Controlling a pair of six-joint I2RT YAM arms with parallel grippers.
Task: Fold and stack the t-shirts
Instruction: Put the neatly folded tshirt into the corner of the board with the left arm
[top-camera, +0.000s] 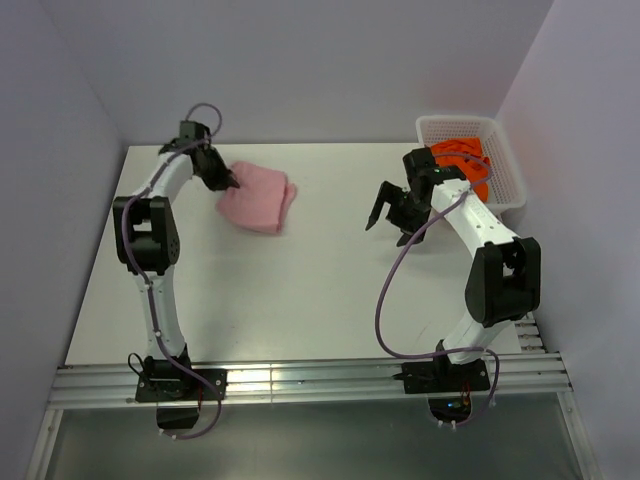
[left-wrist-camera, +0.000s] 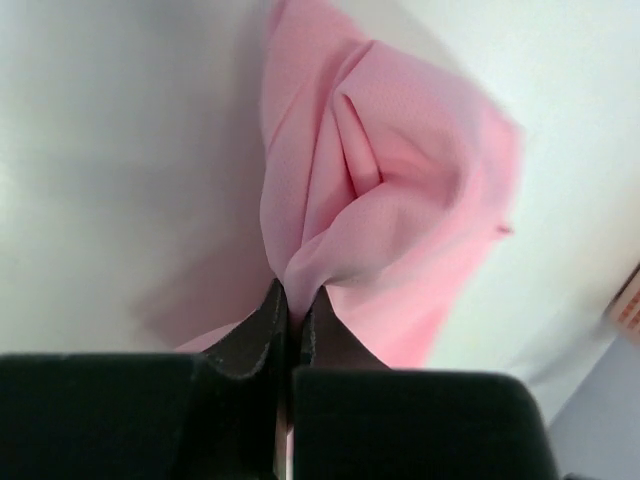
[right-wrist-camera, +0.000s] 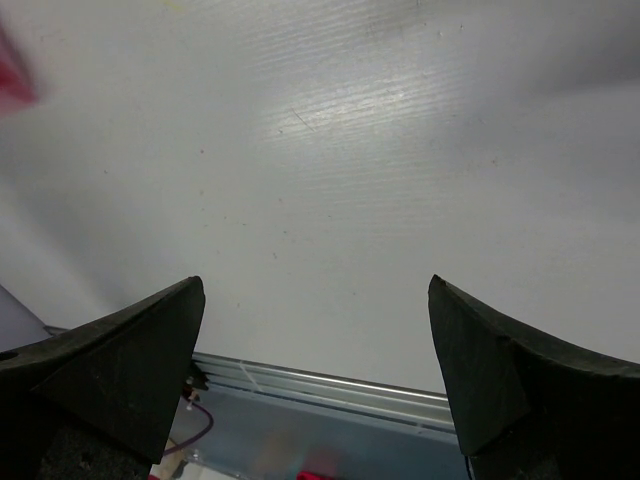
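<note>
A pale pink t-shirt (top-camera: 258, 201) lies folded into a small bundle at the far left of the white table (top-camera: 300, 290). My left gripper (top-camera: 230, 181) is shut on its left edge; in the left wrist view the pink cloth (left-wrist-camera: 400, 190) is pinched between the closed fingers (left-wrist-camera: 262, 325). The bright orange t-shirt (top-camera: 462, 158) lies crumpled in a white basket (top-camera: 505, 165) at the far right. My right gripper (top-camera: 390, 225) is open and empty above bare table, left of the basket; its fingers (right-wrist-camera: 130, 350) stand wide apart in the right wrist view.
Grey-lilac walls close in the table at the back and both sides. A metal rail (top-camera: 300, 380) runs along the near edge, also seen in the right wrist view (right-wrist-camera: 320, 385). Purple cables hang from both arms.
</note>
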